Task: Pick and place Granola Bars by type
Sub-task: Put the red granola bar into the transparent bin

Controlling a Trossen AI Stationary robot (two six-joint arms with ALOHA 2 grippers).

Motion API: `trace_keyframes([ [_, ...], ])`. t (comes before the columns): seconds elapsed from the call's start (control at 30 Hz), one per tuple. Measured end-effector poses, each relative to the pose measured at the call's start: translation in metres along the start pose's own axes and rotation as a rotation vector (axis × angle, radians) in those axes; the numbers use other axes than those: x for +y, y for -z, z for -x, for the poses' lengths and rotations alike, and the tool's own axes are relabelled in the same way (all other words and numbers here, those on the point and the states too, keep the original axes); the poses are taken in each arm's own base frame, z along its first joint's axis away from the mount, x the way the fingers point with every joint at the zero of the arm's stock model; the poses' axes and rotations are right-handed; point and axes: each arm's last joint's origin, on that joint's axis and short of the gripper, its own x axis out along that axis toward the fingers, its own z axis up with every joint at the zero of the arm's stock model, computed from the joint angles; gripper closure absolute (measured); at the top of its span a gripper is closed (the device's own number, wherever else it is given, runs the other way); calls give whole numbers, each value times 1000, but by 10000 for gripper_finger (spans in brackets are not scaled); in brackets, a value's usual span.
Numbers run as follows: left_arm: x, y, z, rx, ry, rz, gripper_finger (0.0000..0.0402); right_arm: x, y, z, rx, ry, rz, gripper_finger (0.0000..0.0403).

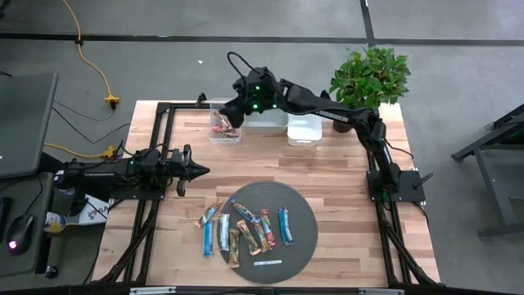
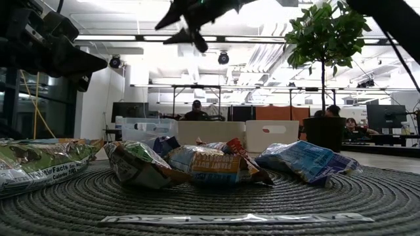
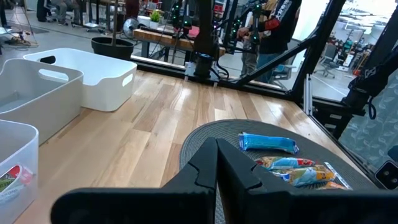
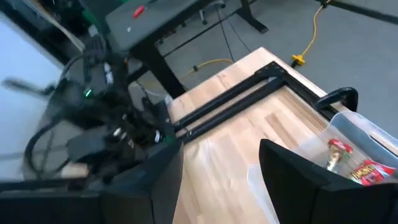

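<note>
Granola Bars (image 1: 246,228) mostly wait on your mat (image 1: 304,215); the right end effector (image 1: 232,119) hangs wide and empty over the clear bin (image 1: 226,121), so reach back for another.

1. Overhead view: even, fairly bright light on the wooden table (image 1: 344,188); shadows under the arms are soft and short, with no harsh glare.
2. Low view: strongly backlit by ceiling lights (image 2: 262,26) and pale walls, which are blown out near the top; the arms overhead read as dark silhouettes.
3. Low view: the woven mat (image 2: 216,196) in the foreground is soft, out of focus closest to the lens; foil wrappers (image 2: 302,160) catch mild sheen.
4. Left wrist view: bright window glare at the far right; the near fingers (image 3: 205,180) are dark and slightly soft.
5. Right wrist view: heavy motion blur mainly at the left, on the other arm (image 4: 106,118).
</note>
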Motion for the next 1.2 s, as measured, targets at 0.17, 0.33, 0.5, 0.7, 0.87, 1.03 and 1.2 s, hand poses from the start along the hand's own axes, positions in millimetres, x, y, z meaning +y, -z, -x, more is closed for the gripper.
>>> trace_keyframes([
  [0.17,0,0,0,0,0,0,401,32,7,22,82,29,99,208],
  [0.33,0,0,0,0,0,0,401,57,22,38,202,47,134,208],
  [0.5,0,0,0,0,1,0,401,82,34,51,267,26,152,208],
  [0.7,0,0,0,0,0,0,401,109,54,54,333,46,149,208],
  [0.87,0,0,0,0,0,0,401,126,74,61,411,140,112,208],
  [1.03,0,0,0,0,0,0,401,137,94,70,485,284,25,208],
  [1.2,0,0,0,0,0,0,401,142,110,81,519,471,-69,208],
])
